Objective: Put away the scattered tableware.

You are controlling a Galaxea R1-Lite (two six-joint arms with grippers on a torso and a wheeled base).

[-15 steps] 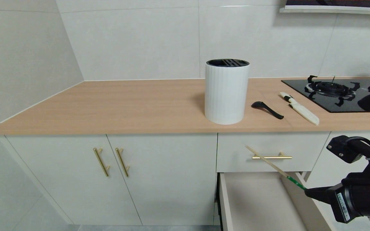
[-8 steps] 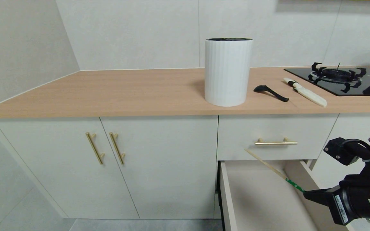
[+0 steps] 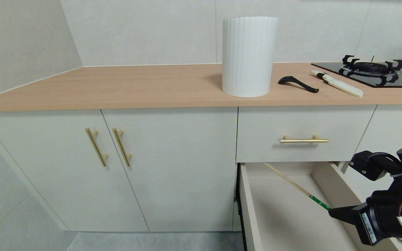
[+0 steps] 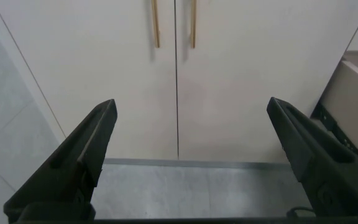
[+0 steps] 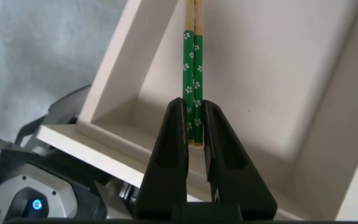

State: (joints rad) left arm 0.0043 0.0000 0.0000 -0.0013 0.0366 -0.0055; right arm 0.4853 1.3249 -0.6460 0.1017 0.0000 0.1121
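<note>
Chopsticks (image 5: 192, 62) pinched in right hand (image 5: 194, 107), over open drawer (image 3: 277, 216).

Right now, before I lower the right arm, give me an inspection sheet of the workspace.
Surface: wooden countertop.
Job's things: chopsticks held over the open drawer; black spoon and white knife lie on the countertop beside the white ribbed holder.
Clutter: nothing seen.
Grippers: right gripper shut on the chopsticks; left gripper open, facing the cabinet doors.
Cables: black and brown cables along the right arm.
Surroundings: gas hob at the countertop's right end; tiled wall behind.
</note>
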